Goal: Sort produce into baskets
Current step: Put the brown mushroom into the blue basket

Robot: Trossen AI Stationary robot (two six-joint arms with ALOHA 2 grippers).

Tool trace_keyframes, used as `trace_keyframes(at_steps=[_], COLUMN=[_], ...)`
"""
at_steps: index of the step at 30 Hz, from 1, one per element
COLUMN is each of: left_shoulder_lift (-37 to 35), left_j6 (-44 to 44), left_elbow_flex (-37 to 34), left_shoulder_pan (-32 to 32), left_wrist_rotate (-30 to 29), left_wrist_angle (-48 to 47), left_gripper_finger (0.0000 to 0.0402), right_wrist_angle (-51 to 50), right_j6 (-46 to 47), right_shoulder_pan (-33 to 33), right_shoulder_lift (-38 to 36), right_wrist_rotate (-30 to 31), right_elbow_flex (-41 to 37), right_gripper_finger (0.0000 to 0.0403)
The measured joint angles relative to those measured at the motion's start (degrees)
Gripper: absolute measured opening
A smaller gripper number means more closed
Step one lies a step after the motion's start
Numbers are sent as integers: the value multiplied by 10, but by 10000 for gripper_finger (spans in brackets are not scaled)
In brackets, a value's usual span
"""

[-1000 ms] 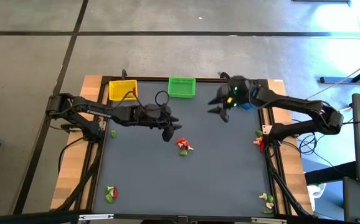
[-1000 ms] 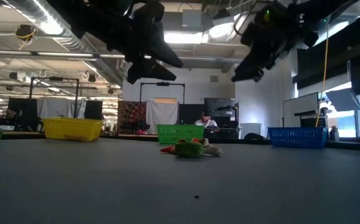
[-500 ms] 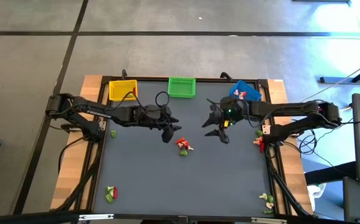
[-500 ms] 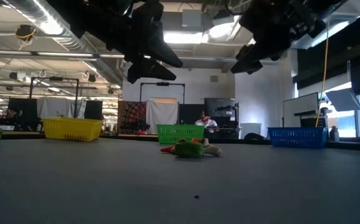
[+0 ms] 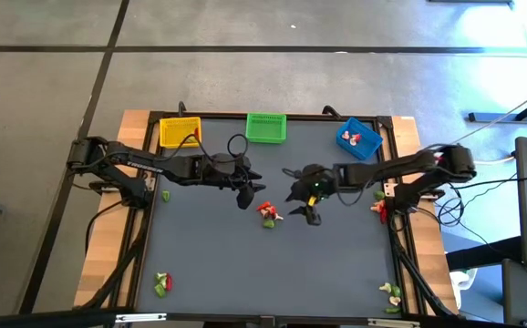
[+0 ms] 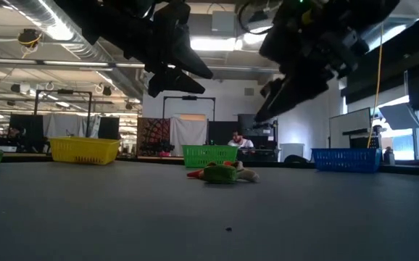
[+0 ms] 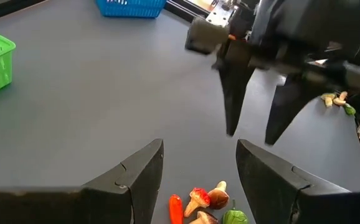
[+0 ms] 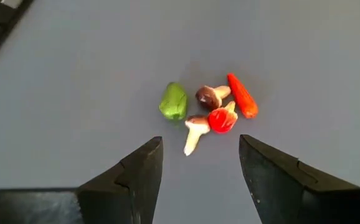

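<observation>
— Three baskets line the far edge of the table (image 5: 245,264): the yellow basket (image 5: 180,132), the green basket (image 5: 265,128) and the blue basket (image 5: 358,138). The blue one has a few red and pale bits in it; whether the other two hold anything I cannot tell.

— And the loose produce?

— A little heap (image 5: 267,213) lies near the middle of the table. The right wrist view shows it best: a green pepper (image 8: 173,101), a brown-capped mushroom (image 8: 208,96), a red-capped mushroom (image 8: 220,119), a pale mushroom (image 8: 193,132) and a red chilli (image 8: 242,96), bunched together, some touching. More bits sit at the left front corner (image 5: 161,283), the right front corner (image 5: 391,292) and by the right edge (image 5: 378,208).

— Where are the claws?

— The left gripper (image 5: 248,190) hangs above the table just left of the heap, fingers spread, nothing between them. The right gripper (image 5: 301,207) hovers just right of the heap, pointing down at it, fingers also apart and empty. In the low view both hang clear of the tabletop.

— Anyone around?

— A person (image 6: 235,141) sits far back in the room.
</observation>
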Motion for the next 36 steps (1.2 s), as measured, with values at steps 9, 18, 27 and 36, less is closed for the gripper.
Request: trace_keyframes(at_steps=[9,18,27,36], left_shoulder_lift=[0,0,0,0], left_j6=[-2,-16,-31,-33], left_elbow_flex=[0,0,0,0], left_shoulder_pan=[0,0,0,0], left_wrist_rotate=[-9,-12,-13,-13], left_wrist_angle=[2,3,1,0], left_gripper_finger=[198,198,198,198], right_wrist_angle=[47,131,171,201], right_j6=[0,39,112,131], right_shoulder_pan=[-2,-2,-2,-3], right_shoulder_lift=[85,141,187,211], right_wrist_rotate=[7,7,-38,-62], right_elbow_flex=[0,0,0,1], right_gripper_finger=[211,209,159,98])
